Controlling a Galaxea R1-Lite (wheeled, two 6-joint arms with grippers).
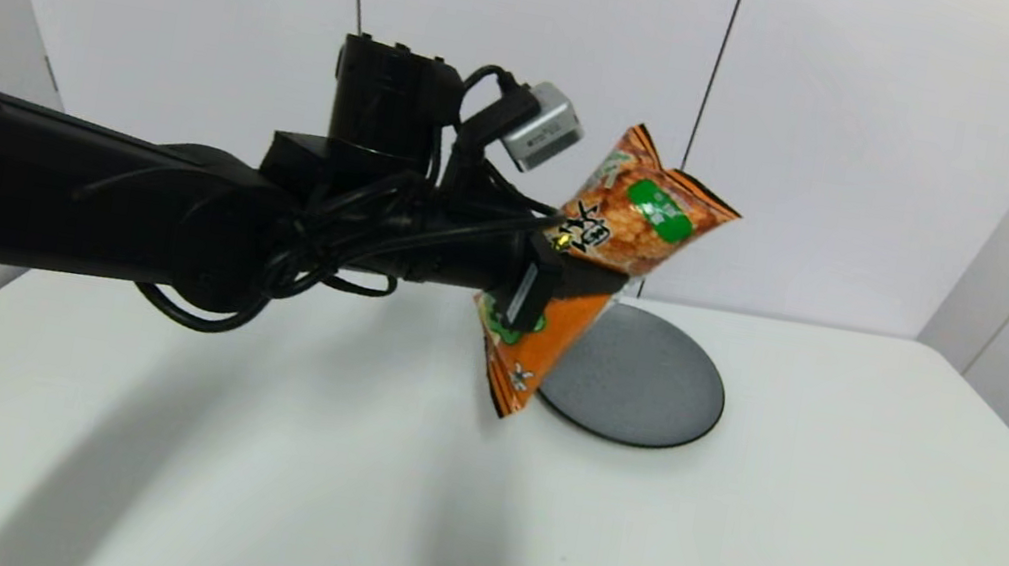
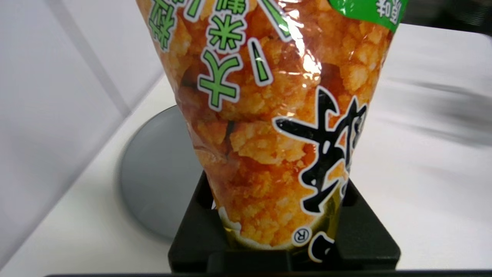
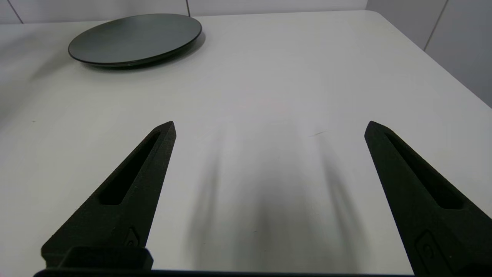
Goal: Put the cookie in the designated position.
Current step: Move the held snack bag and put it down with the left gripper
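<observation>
Left end effector [image 1: 566, 278], clamped mid-bag on the cookie [image 1: 619, 230], holds it tilted in the air w/ lower crimped end above the near-left rim of the plate [image 1: 650, 387]; right end effector [image 3: 269, 129] w/ fingers wide apart hovers over bare desk [image 1: 724, 561], well apart from plate.

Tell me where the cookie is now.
In the head view the cookie hangs tilted in the air at centre, clamped by the left gripper, just left of the plate.
</observation>
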